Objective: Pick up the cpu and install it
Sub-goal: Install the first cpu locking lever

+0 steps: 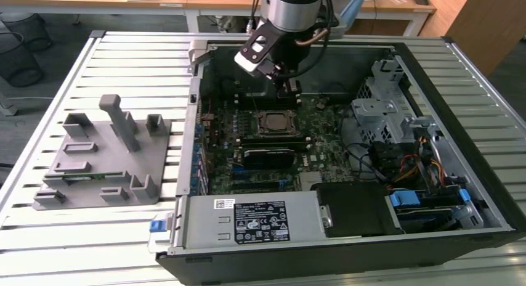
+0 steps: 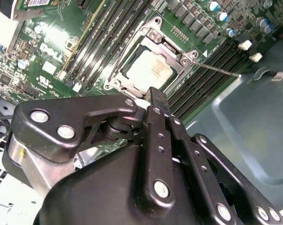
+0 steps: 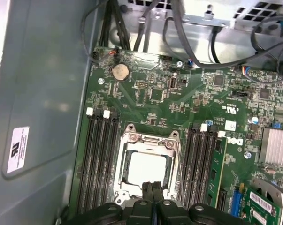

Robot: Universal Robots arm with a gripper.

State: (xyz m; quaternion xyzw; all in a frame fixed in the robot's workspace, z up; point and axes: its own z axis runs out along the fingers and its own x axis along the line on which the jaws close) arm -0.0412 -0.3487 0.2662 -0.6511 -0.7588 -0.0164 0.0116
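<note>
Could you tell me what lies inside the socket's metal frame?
The cpu lies there, its silver top showing; the gripper covers one edge, and whatever is beneath it is hidden.

End effector (image 1: 289, 87) near the cpu (image 1: 272, 122) inside open computer case (image 1: 345, 264)

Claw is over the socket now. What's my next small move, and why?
Probably a short straight lift. The cpu already lies flat within the socket frame, and the claw is shut with nothing between its fingers, over the frame's edge. Lifting should clear the frame without nudging the chip sideways.
</note>
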